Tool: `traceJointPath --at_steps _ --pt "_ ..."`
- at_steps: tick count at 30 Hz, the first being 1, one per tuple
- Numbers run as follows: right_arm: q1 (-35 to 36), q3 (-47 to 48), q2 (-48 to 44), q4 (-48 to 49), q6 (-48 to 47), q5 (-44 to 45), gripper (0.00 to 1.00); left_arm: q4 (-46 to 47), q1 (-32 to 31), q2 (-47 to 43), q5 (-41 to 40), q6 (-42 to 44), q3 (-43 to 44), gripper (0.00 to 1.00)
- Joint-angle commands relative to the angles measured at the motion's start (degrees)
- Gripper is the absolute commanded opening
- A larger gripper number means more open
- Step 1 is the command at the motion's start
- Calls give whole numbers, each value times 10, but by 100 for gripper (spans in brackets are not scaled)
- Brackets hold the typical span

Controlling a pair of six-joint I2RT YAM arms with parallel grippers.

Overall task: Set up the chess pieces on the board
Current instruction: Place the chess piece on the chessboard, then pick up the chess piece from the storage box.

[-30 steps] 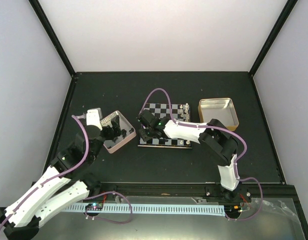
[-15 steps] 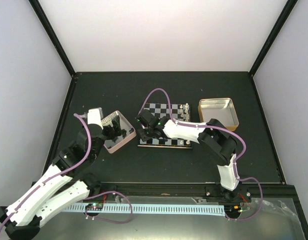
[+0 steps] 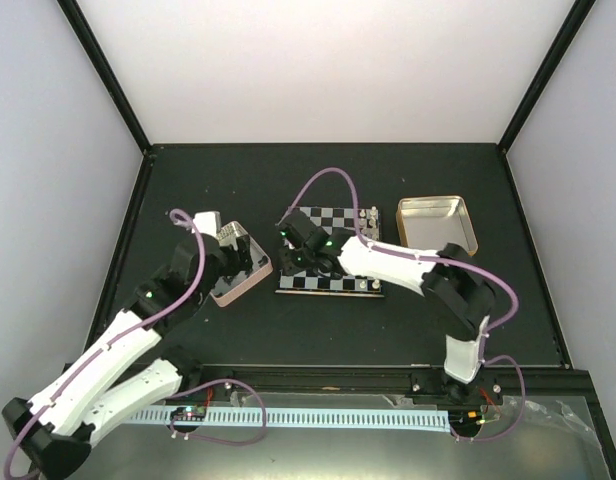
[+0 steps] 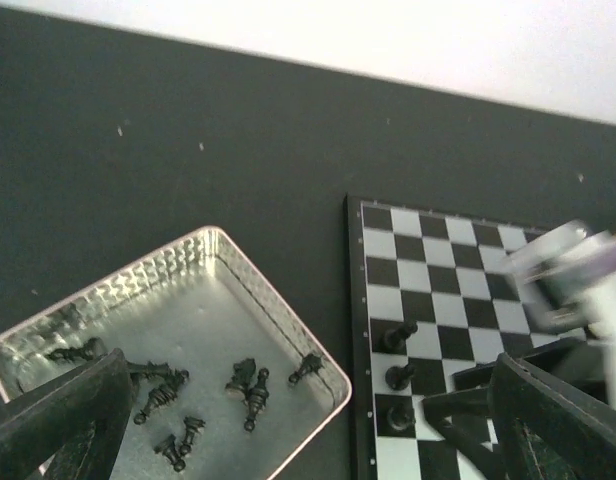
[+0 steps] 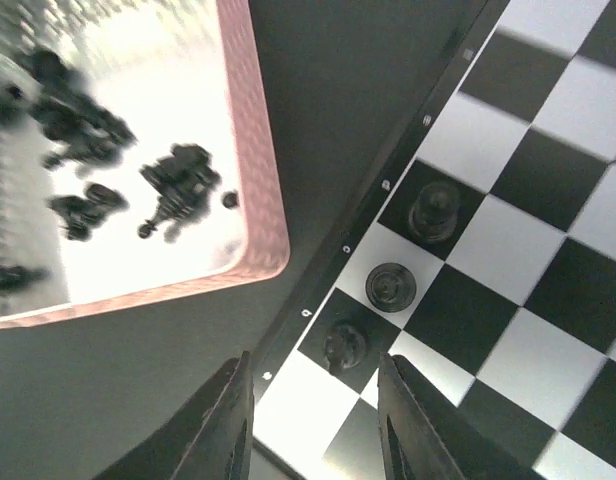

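Right pincer [image 5: 313, 400] open, empty, over the board [image 5: 508, 290] edge nearest the pink-rimmed tin [image 5: 258, 150], just beside three upright black chess pieces [image 5: 390, 287] (one per square). Left pincer [image 4: 308, 440] spread wide, empty, over tin and board. Left wrist view shows the tin's dimpled metal wall and more pieces lying inside; the right wrist view blurs them. Only the top view shows the gold-rimmed tin [image 3: 433, 220] on the dark matte bench [image 3: 238, 180]. Board checks are glossy.

right arm [image 3: 388, 262] over the board [image 3: 323, 215], chess pieces [image 5: 391, 287] along its left edge, far-left squares open
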Motion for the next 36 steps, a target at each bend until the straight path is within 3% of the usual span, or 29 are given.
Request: traceJointPath --at_steps 1,4,10,14,21,33,36 --pt "-6 -40 -95 32 36 16 35 2 50 55 121 -4 4 99" --pt "-17 -88 -147 55 55 30 35 31 98 97 207 -4 -18 96" --pt "-39 -165 -216 76 70 26 35 37 163 216 291 -15 5 62" --pt "-43 -191 -230 81 72 12 34 -33 184 357 317 6 90 46" --pt "-47 -220 -246 88 70 -1 33 -78 201 477 307 39 155 48" --pt "-52 -239 -262 87 69 1 32 -94 219 538 300 71 155 49" --pt "-53 -240 -262 86 71 4 30 -91 221 550 298 74 156 44"
